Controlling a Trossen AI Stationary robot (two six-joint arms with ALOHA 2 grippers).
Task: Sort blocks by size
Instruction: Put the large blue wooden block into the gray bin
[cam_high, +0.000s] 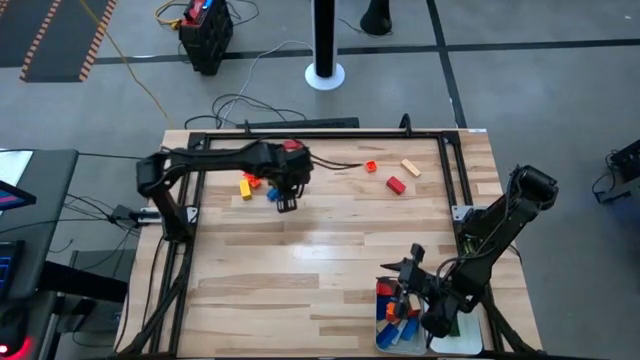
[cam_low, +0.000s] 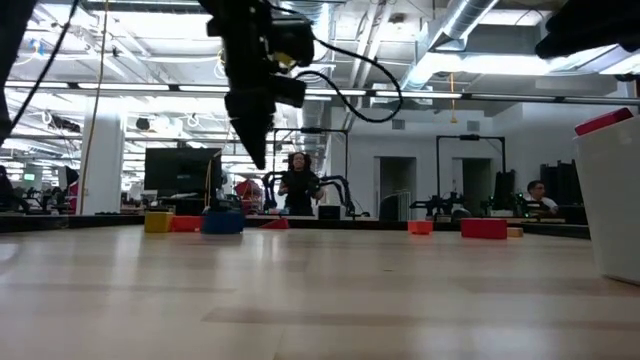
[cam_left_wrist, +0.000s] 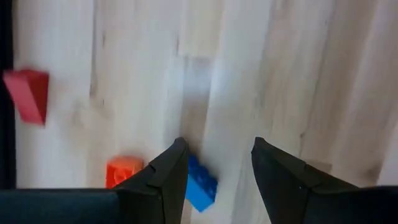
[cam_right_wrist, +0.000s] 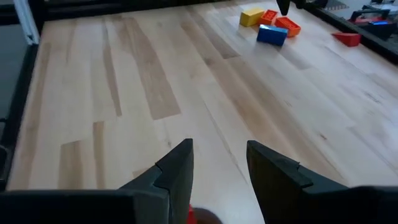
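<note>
I have the left gripper (cam_high: 286, 203) hanging above the table (cam_high: 300, 270) just beside the small cluster at the far left: a blue block (cam_left_wrist: 200, 183), a yellow block (cam_high: 245, 190) and an orange block (cam_left_wrist: 124, 172). In the left wrist view its 2 fingers stand parted with bare wood between them and nothing held; the blue block lies right against the inner edge of 1 finger, not centred in the gap.

My right gripper (cam_high: 405, 290) hovers over the white tray (cam_high: 385, 341) at the near right corner, where sorted blocks already lie. Its fingers are parted too and carry a piece.

3 more pieces wait well apart at the far right: a small orange-red block (cam_high: 371, 166), a red block (cam_high: 396, 185) and a tan block (cam_high: 411, 167).

My worry is the left descent. If I drop straight down from here, that finger may land on the blue block's corner and kick it into the orange and yellow ones, scattering the cluster or wedging 2 blocks in the jaws together. I judge a sideways shift is needed first. The blocks sit close, so a wide approach could also grab a neighbour of the wrong size.
</note>
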